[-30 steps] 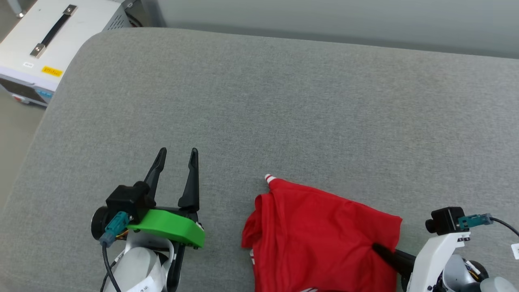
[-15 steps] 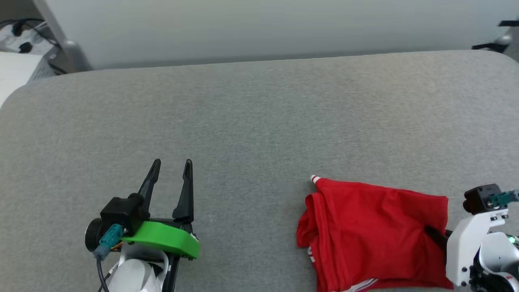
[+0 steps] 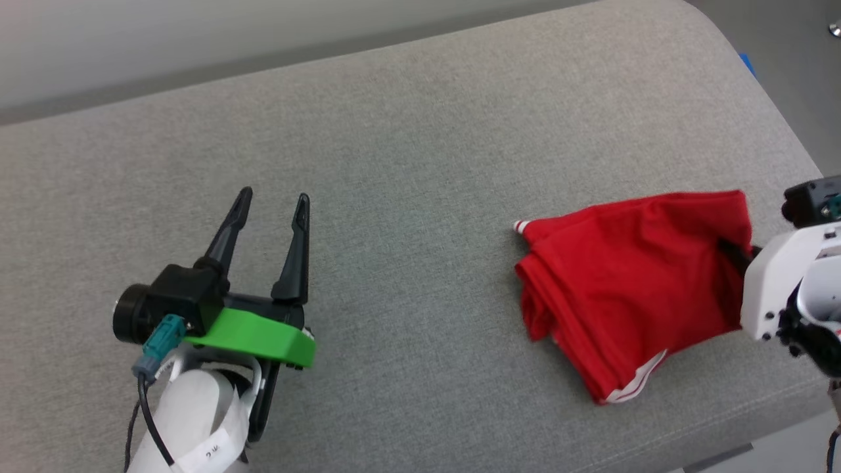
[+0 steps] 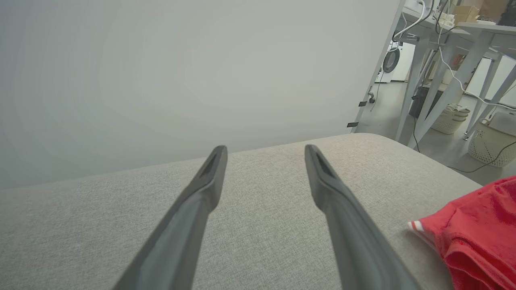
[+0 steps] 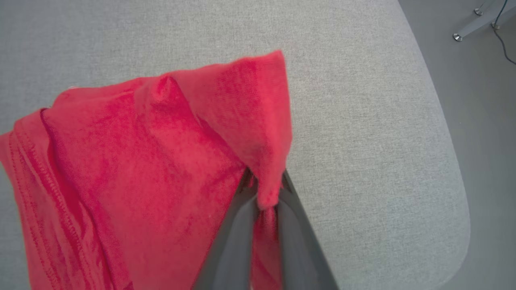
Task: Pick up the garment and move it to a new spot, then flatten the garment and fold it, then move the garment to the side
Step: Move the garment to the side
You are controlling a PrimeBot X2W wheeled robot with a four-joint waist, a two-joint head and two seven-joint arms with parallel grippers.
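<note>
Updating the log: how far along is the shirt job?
Done: the garment looks folded into a compact bundle. In hand: the right gripper is shut on the garment's right side, near the right edge of the cushion. Remaining: set it aside and release; left gripper is open.

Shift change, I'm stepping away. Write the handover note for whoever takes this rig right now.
Grippers: left gripper has jaws open and empty, over the grey pad, apart from the garment; right gripper is shut on the right side of the garment.
Position: the garment lies as a folded bundle near the pad's right end.
Done: flattening and folding, by the look of it.
Left: finish placing it at the side, then release.
</note>
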